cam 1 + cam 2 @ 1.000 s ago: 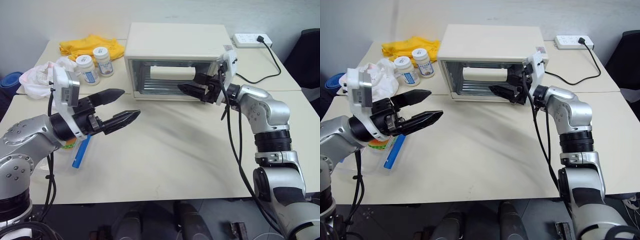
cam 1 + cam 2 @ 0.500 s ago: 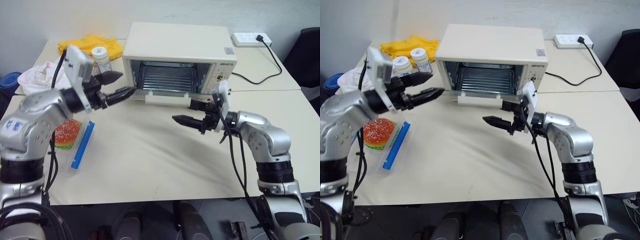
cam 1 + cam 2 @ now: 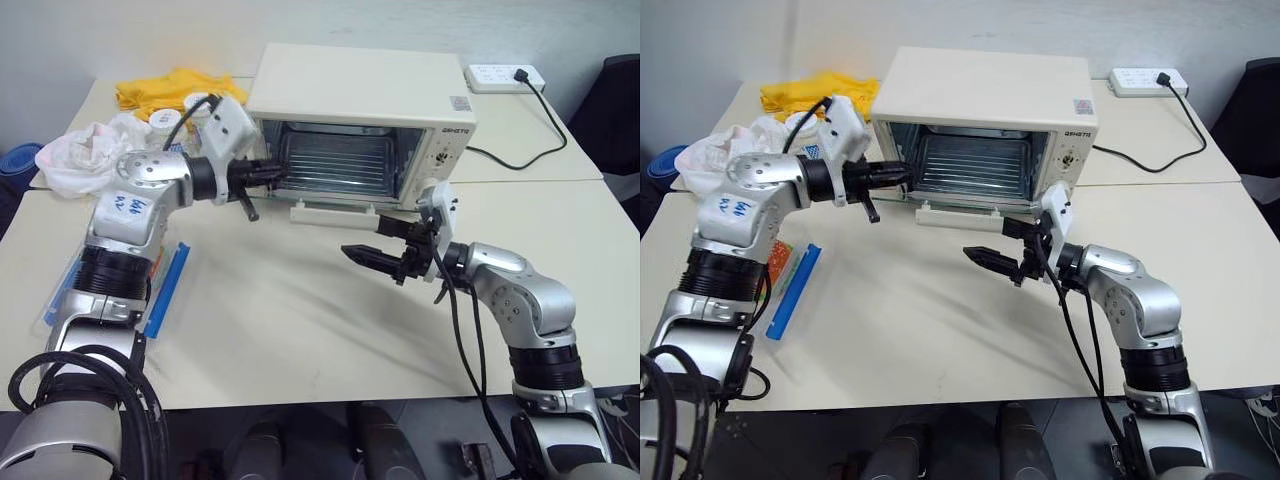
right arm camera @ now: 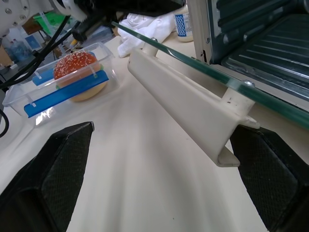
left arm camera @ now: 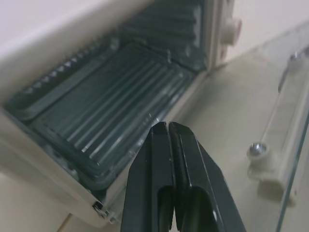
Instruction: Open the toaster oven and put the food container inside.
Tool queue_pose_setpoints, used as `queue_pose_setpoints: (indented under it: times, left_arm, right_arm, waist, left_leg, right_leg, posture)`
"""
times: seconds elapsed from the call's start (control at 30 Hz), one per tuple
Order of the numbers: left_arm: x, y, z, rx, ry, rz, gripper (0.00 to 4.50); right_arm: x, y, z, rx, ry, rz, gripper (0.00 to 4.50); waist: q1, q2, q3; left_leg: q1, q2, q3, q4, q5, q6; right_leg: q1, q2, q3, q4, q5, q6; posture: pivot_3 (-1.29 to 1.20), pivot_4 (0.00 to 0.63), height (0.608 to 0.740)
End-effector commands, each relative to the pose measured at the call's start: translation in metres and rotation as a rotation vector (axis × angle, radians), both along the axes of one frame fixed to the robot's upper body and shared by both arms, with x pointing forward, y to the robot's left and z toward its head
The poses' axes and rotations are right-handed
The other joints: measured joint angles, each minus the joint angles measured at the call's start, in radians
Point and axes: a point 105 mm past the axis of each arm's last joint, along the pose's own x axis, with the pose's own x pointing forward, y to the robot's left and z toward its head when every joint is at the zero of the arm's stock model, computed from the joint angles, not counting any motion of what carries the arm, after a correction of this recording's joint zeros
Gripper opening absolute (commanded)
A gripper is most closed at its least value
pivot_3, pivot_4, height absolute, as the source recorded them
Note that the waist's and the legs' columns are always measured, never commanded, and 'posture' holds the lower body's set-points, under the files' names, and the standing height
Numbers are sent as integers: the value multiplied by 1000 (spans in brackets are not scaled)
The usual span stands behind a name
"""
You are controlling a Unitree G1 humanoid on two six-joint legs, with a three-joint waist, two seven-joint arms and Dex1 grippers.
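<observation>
**A:** What is on the table?

**B:** A cream-white toaster oven [image 3: 360, 110] stands at the far middle of a pale table [image 3: 300, 330]. Its glass door [image 3: 965, 208] is partly lowered toward the robot, and the wire rack [image 3: 335, 165] inside is bare. Knobs sit on its right panel.

**A:** Where is the food container?

**B:** The food container [image 4: 67, 82], a shallow clear box with blue side clips, lies on the table at the robot's left, well apart from the oven. The left arm partly hides it in the head views. The right wrist view shows a toy burger [image 4: 79, 70] with a sesame bun in it.

**A:** What are the claws doing?

**B:** The left gripper [image 3: 268, 175] reaches level to the left edge of the oven's opening, just above the hinge of the door. Its two black fingers [image 5: 169, 159] are clenched together with nothing between them. The right gripper [image 3: 1005, 247] hovers above the table at the right end of the door's handle [image 4: 188, 113], one finger up against it. Its fingers are spread wide and grasp nothing.

**A:** Anything else?

**B:** Behind the left arm lie a yellow cloth [image 3: 165, 90], a crumpled white cloth [image 3: 80, 150] and white-capped jars [image 3: 165, 118]. A white power strip [image 3: 505, 77] sits at the far right, its black cord running toward the oven
</observation>
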Motion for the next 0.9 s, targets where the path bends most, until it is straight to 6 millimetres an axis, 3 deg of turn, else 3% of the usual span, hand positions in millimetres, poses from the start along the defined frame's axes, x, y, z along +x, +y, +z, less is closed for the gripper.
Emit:
queue_pose_setpoints:
  times: [0.03,0.23,0.37,0.53,0.7,0.9]
  left_arm:
    - [-2,-5,4,59,-50,-43,55]
    - [-8,-16,-11,113,-45,-108,55]
    - [-16,-21,-24,163,-40,-162,55]
    - [-26,-25,-49,239,9,-229,55]
    - [-32,-34,-76,283,60,-244,55]
    - [-32,-31,-92,341,58,-171,55]
  right_arm:
    - [-12,-1,15,22,-67,16,4500]
    - [-30,-28,0,-66,-42,-75,4500]
    - [-63,-53,-7,-113,11,-96,4500]
    - [-101,-69,5,-124,39,-57,4500]
    - [-103,-78,26,-99,-8,-99,4500]
    - [-100,-67,44,-91,-56,-40,4500]
  waist:
    - [3,0,0]
    - [7,0,0]
    - [12,0,0]
    - [12,0,0]
    - [5,0,0]
    - [7,0,0]
  left_leg:
    - [0,0,0,0,0,0]
    - [0,0,0,0,0,0]
    - [-1,-1,-1,1,0,1]
    - [2,-1,-1,3,0,2]
    - [6,0,-1,3,1,3]
    - [5,-1,-3,3,1,3]
  right_leg:
    - [0,0,0,0,0,0]
    - [0,0,0,0,0,0]
    - [1,-1,0,-1,0,1]
    - [3,0,1,-2,1,1]
    - [7,1,1,-2,1,1]
    - [7,1,1,-2,1,1]
  posture:
    - [0,150,740]
    - [0,150,740]
    - [0,150,740]
    - [0,150,740]
    - [0,150,740]
    - [0,150,740]
